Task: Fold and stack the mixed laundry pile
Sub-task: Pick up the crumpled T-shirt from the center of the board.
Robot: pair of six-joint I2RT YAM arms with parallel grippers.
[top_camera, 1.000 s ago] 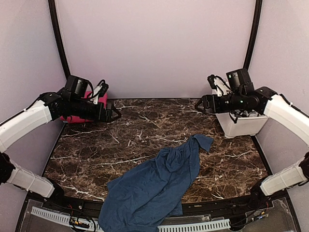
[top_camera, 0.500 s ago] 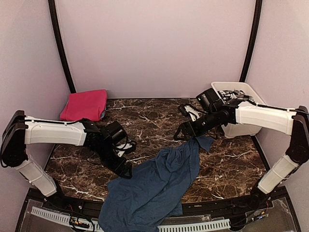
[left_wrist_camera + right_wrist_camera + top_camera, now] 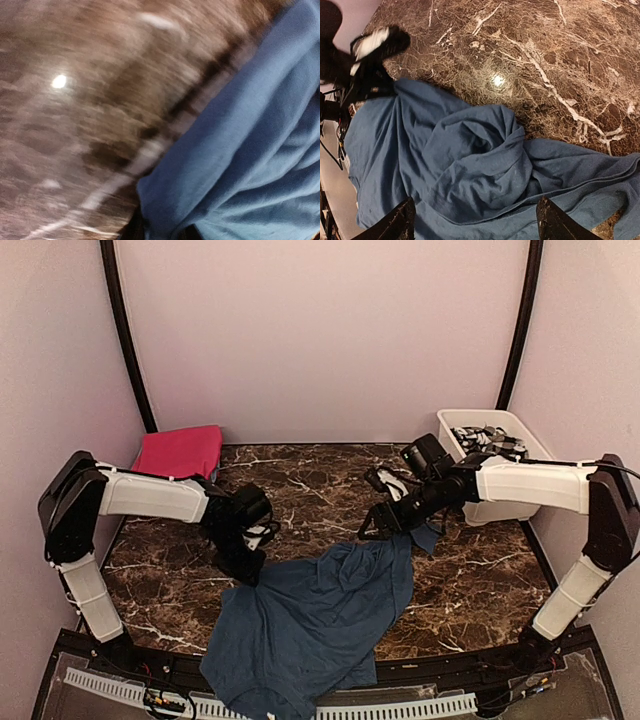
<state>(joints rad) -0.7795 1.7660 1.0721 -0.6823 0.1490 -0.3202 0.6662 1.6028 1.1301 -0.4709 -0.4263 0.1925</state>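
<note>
**Left pincer (image 3: 248,576) clenched on the blue shirt (image 3: 320,625), right pincer (image 3: 376,528) spread wide**

From above, the shirt lies rumpled on the near half of the dark marble table (image 3: 300,480), with its lower part draped over the near edge. The left pincer is down at the shirt's left edge. The right pincer hangs at its far corner. A folded pink cloth (image 3: 180,452) sits in the back left corner. At the back right, a white tub (image 3: 500,508) holds a grey-and-white patterned cloth (image 3: 487,438).

The left wrist view is badly blurred. Blue cloth fills its right side, and a fold of it runs down between two dark fingers (image 3: 137,231), which stand close together on it.

In the right wrist view, the fingers (image 3: 400,222) stand far apart, gripping nothing, with the bunched shirt below them. The left pincer shows at the upper left, at the shirt's edge.
</note>
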